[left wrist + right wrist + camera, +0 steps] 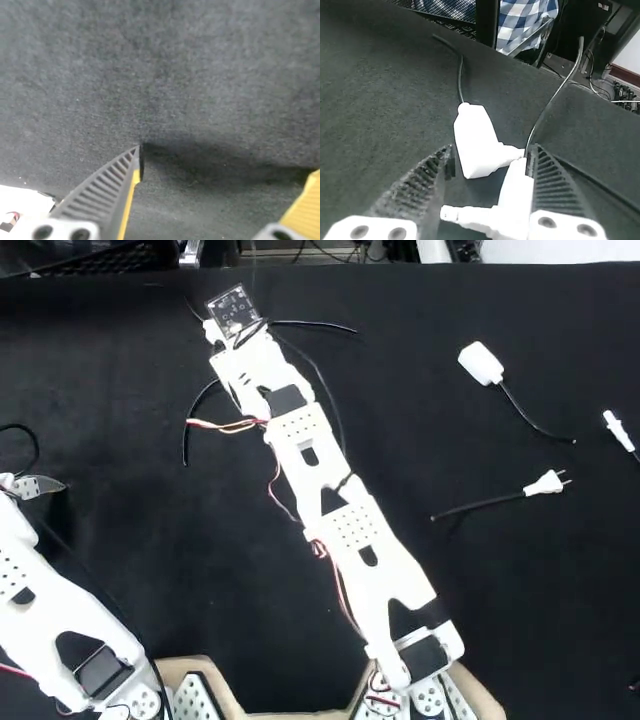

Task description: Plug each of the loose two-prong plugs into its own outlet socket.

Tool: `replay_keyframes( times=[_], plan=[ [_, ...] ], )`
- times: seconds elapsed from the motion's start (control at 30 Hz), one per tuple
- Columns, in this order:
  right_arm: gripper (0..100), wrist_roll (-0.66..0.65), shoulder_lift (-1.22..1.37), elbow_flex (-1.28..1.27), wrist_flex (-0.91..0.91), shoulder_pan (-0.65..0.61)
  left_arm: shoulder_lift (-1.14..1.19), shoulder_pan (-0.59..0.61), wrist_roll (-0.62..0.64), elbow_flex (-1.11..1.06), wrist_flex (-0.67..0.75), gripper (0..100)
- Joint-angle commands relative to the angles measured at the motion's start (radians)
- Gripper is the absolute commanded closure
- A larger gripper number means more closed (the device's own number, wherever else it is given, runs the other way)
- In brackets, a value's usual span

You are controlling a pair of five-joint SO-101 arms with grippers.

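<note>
Arms: two are being pictured over one black table (120, 390).
Right gripper (490, 147): being held half open at the table's far edge, one white socket block (475, 142) lying between its fingertips, one white plug (515, 187) resting against a finger and touching that block.
Left gripper (225, 165): being held wide, low over the table.
Loose at the right side: one oval block (480, 362), one two-prong plug (545, 481) and one white connector (618, 430), all well apart.
Writing: marks on the wrist board (234, 310) are being shown too small to read.

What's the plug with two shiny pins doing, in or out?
Out. The two-prong plug lies on the black table, prongs bare, apart from the white socket.
</note>
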State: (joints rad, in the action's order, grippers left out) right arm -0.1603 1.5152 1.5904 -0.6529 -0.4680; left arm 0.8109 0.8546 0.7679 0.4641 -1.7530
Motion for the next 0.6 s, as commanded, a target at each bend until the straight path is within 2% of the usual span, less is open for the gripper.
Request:
replay_keyframes(
  times=[0.0,0.2,0.57],
  plan=[
    [76.6,0.008,-0.101,0.084,-0.018,-0.005,0.000,-0.044,0.006,0.015,-0.006,53],
    [76.8,0.008,-0.222,0.082,-0.158,-0.002,0.000,-0.044,0.008,0.018,-0.005,53],
    [76.9,0.078,-0.478,0.082,-0.730,0.046,0.000,-0.041,0.008,0.018,-0.005,53]
  ],
)
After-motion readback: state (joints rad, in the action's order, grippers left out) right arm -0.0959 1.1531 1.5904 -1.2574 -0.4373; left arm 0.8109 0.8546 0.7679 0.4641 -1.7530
